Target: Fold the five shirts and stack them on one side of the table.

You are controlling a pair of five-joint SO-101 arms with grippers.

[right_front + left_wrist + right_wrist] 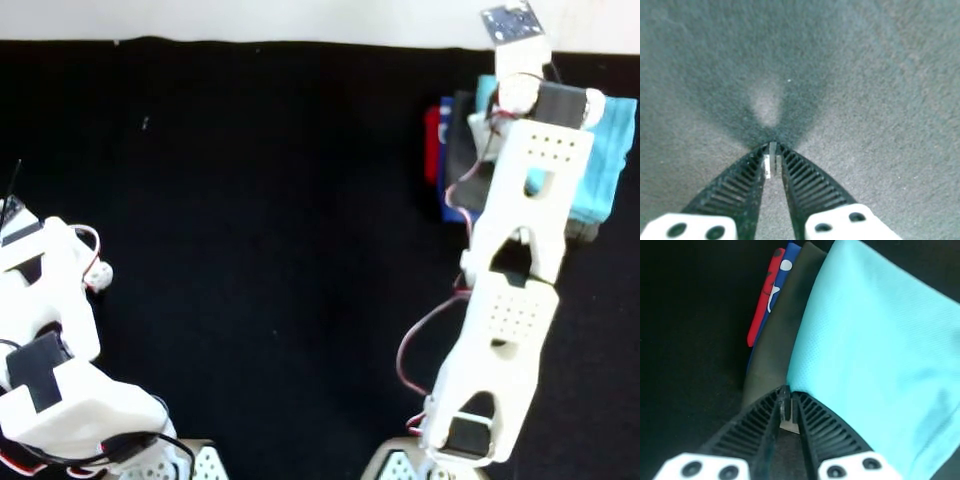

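A stack of folded shirts lies at the table's back right. The turquoise shirt (612, 150) (870, 355) is on top, over a dark grey shirt (460, 150) (777, 345), with a blue shirt (446, 205) (785, 265) and a red shirt (431, 140) (765, 300) peeking out on the stack's left side. My right arm (520, 250) stretches over the stack. My right gripper (785, 399) is shut, its tips at the turquoise shirt's edge above the dark grey one. My left gripper (772, 150) is shut with nothing in it, just above the bare cloth.
The black tablecloth (270, 200) covers the whole table. My left arm (50, 330) is folded back at the front left corner. The white wall edge (300, 20) runs along the table's back.
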